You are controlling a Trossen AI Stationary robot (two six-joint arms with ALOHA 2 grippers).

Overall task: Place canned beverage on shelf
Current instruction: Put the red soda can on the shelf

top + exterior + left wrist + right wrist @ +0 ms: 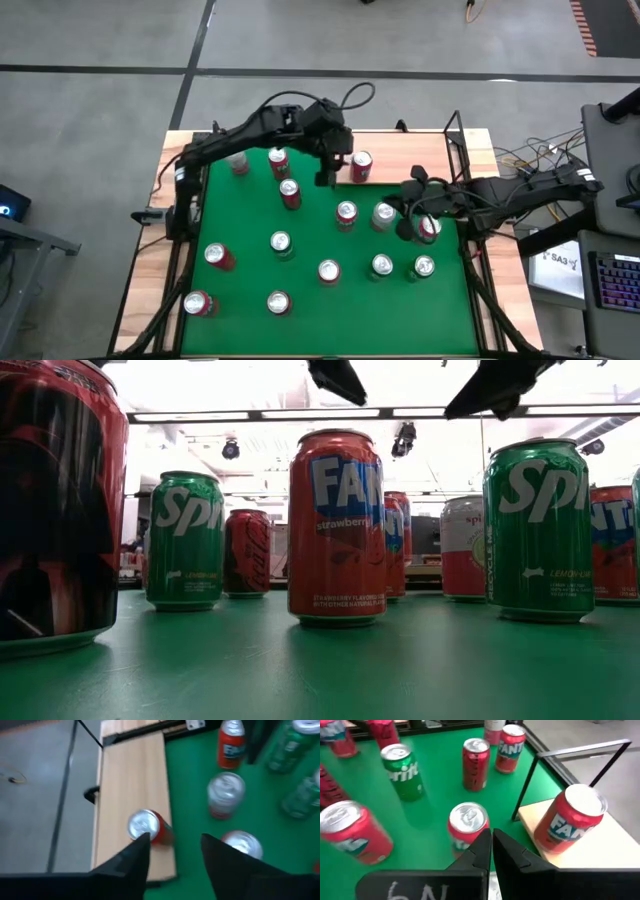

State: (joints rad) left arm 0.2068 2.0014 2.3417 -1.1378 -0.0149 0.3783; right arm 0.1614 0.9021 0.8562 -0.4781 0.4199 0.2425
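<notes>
In the high view the left gripper (327,165) hangs above the upper middle of the frame, just left of a red can (361,166) standing on the pale wooden shelf (420,150) along the top edge of the green surface (320,330). The left wrist view shows its two dark fingers (131,862) partly open with nothing between them, and the same red can (148,827) upright on the shelf board (132,785), close to the board's edge beside the green felt.

The right gripper (412,215) sits right of centre in the high view, over a cluster of cans. In the right wrist view its fingers (479,851) are pressed together and hold nothing. Just beyond them stands a silver-topped red can (467,827) on the green felt. To the right in that frame a Fanta can (572,820) stands on a pale wooden board (605,850) next to a thin black rod (530,775).

More cans stand scattered across the surface in the high view. In the low view a strawberry Fanta can (337,526) stands upright at centre, with a Sprite can (185,540) to its left and another Sprite can (538,530) to its right.
</notes>
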